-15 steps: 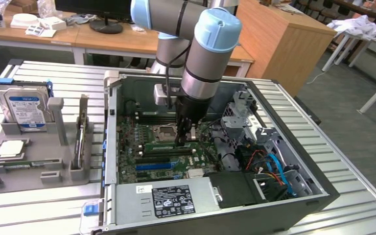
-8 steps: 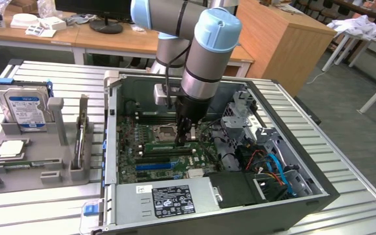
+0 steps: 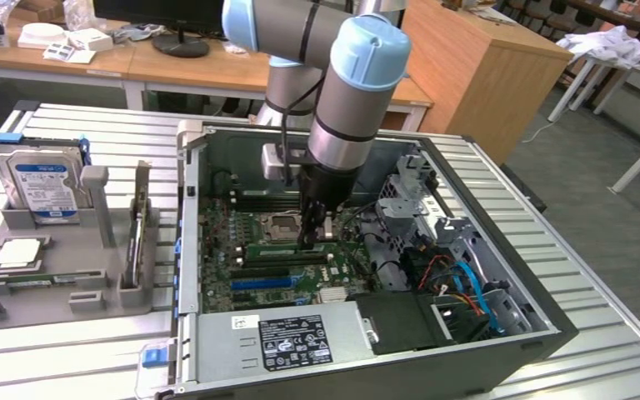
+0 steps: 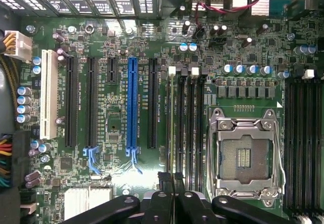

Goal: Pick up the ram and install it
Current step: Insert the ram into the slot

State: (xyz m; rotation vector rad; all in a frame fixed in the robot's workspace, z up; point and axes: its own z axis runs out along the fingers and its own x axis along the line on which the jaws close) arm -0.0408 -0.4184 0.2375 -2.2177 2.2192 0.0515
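Now the pincer (image 3: pixel 316 237) is down inside the open case (image 3: pixel 542 333) at the centre of the exterior view, closed almost fully on the ram (image 3: pixel 281 247). The ram stands on edge along the slots (image 4: pixel 190 123), beside the socket (image 4: pixel 245 155). I cannot tell whether it is seated.

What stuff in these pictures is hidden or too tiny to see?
1. The chips on the ram: in the wrist view it shows edge-on as a thin strip, and the claw covers one end.
2. Whether the ram sits fully in its slot: in the exterior view the arm blocks part of it.
3. The hard drive label writing: exterior view, too small to read.
4. The power supply sticker text: exterior view, too small.
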